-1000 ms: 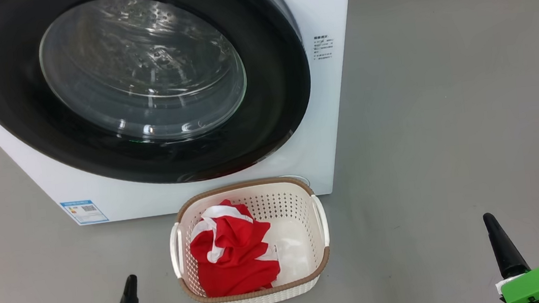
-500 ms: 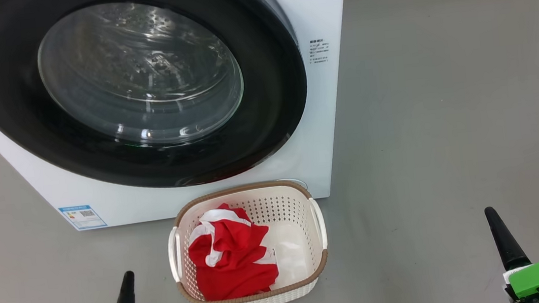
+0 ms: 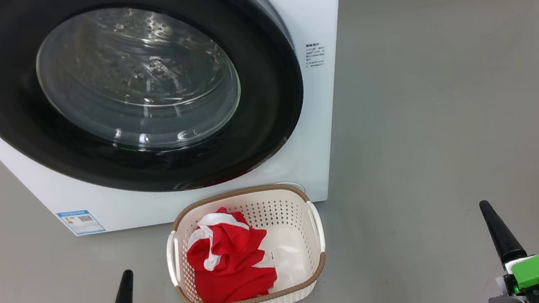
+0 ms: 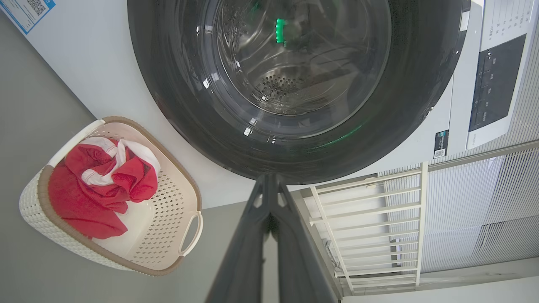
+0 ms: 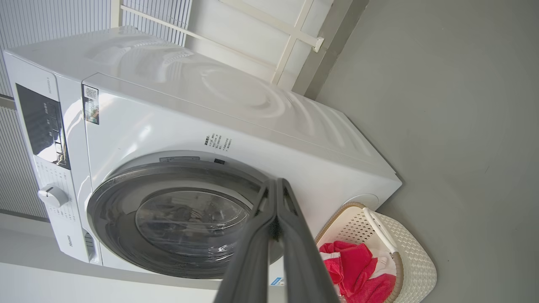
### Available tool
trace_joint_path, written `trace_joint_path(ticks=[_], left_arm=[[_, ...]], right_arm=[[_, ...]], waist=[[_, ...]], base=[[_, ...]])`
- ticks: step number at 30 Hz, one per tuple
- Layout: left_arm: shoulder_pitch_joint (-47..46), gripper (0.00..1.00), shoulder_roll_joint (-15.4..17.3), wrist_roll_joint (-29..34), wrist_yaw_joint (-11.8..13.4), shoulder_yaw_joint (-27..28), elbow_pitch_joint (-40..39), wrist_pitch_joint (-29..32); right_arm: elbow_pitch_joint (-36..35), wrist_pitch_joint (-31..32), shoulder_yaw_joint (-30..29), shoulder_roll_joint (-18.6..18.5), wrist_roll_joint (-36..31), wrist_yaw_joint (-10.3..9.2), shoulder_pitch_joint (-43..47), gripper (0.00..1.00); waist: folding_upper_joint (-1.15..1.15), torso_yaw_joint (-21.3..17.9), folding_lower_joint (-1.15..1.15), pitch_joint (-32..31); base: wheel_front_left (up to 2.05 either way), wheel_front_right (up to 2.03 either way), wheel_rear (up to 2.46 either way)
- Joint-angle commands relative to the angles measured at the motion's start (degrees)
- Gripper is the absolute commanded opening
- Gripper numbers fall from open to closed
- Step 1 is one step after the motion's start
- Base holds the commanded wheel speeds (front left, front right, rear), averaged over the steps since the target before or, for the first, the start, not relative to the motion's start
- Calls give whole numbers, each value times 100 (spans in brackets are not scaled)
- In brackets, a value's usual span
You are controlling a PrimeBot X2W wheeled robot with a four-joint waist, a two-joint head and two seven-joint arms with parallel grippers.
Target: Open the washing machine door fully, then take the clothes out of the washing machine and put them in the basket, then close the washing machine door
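Clothes [image 3: 231, 269] lie in the basket [image 3: 317, 231] by the washing machine [image 3: 318, 13], left gripper [image 4: 270, 180] and right gripper [image 5: 276, 183] pinched closed.

1. A laundry corner: a white front-loading washing machine [image 3: 330, 91] stands on a bare grey floor [image 3: 443, 105].
2. A basket [image 3: 280, 210] holding clothes [image 3: 232, 274] sits just before it.
3. Ribbed white wall panels [image 4: 484, 202] stand behind.
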Motion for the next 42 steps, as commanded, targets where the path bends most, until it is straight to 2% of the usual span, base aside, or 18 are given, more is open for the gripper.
trace_joint_path(ticks=[1,29,42], left_arm=[[-293,0,107,-214,2,184,-115,49],[-430,0,95,-1840,2,343,-80,501],[-432,0,81,-1823,2,363,-79,518]], right_arm=[[-147,62,38,-58,153,-3,-285,0],[-155,521,-95,58,1432,-4,-543,0],[-154,529,-106,65,1423,-4,-544,0]], waist=[[0,-8,0,-9],[0,-105,0,-127],[0,-105,0,-127]], base=[[0,0,0],[0,0,0],[0,0,0]])
